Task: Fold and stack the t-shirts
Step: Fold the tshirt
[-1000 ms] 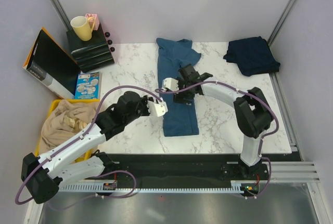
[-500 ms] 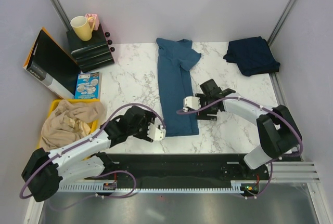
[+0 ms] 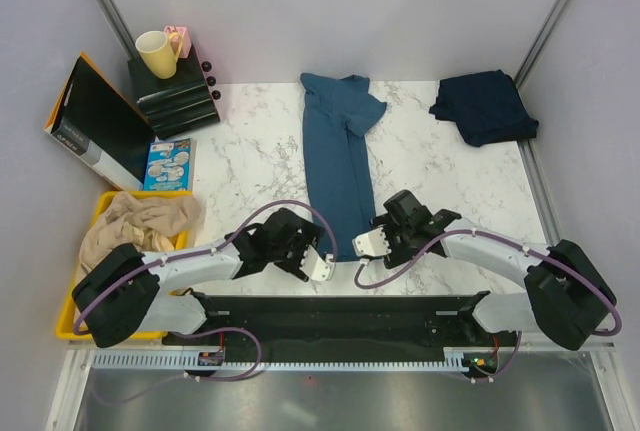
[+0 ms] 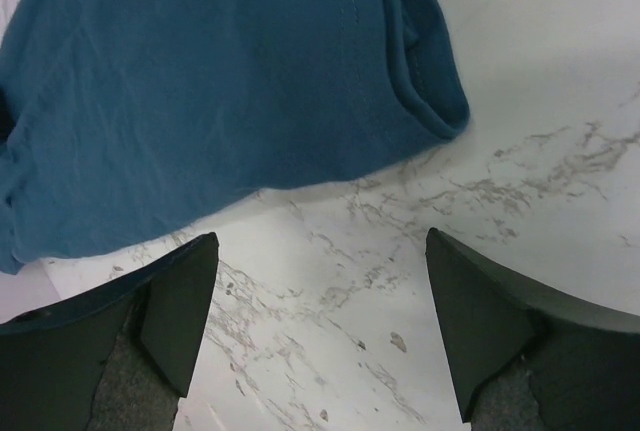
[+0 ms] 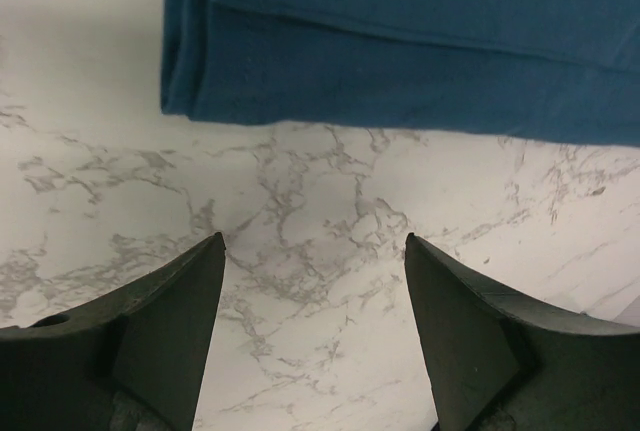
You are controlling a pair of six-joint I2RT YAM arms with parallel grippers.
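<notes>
The steel-blue t-shirt (image 3: 338, 166) lies down the middle of the marble table (image 3: 250, 151), running as a long narrow strip from the far edge toward the arms. Its near end sits right between the two grippers. The left gripper (image 3: 322, 266) is low at the strip's near left corner and the right gripper (image 3: 368, 244) at its near right corner, both just beside the cloth.

From the left wrist, the jaws stand wide apart with only bare marble between them. The shirt's hem lies just ahead of the fingertips and fills the upper part of that view. Whether the left-hand finger (image 4: 185, 291) brushes the hem I can't quite tell, as the cloth comes very close to its tip. From the right wrist it is much the same: the jaws are spread wide with nothing in them, and the shirt's edge is a little way beyond the tips, with marble showing in the gap.

The shirt looks folded lengthwise, with its sides turned in. The right wrist view shows one layer lying on another with a clean straight edge. The left wrist view shows a stitched hem and a rounded, slightly rumpled corner. At the far end a sleeve sticks out to the right.

The navy t-shirt (image 3: 485, 106) sits well apart in the table's far right corner, as a loose folded bundle.
</notes>
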